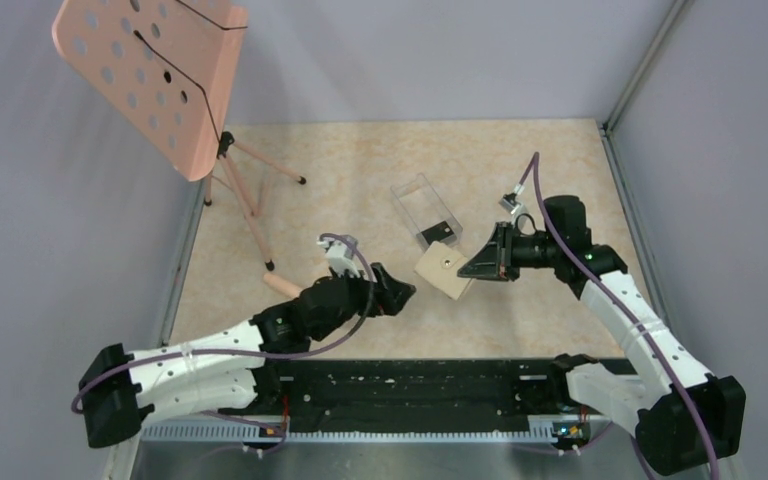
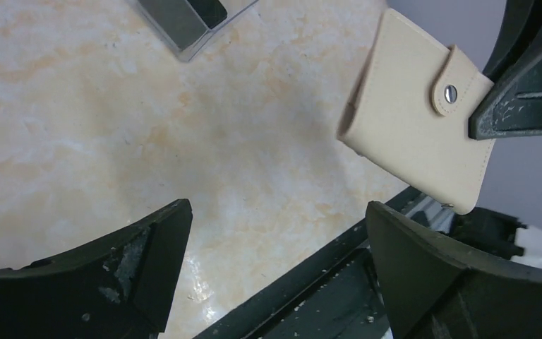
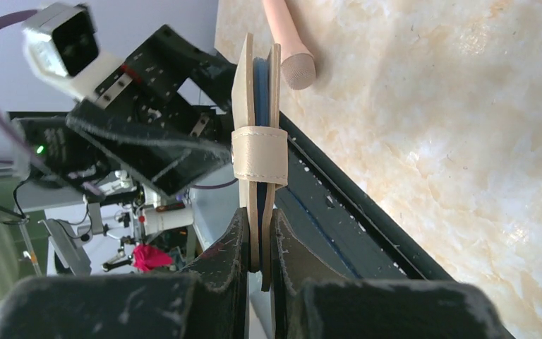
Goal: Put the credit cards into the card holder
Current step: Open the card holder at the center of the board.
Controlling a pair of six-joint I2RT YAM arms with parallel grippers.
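My right jaws pinch the wallet [image 1: 444, 272], light and stiff, snapped shut; my spread left jaws should take its free end.

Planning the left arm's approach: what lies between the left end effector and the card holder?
Only bare tabletop between left end effector and card holder, per the top view.
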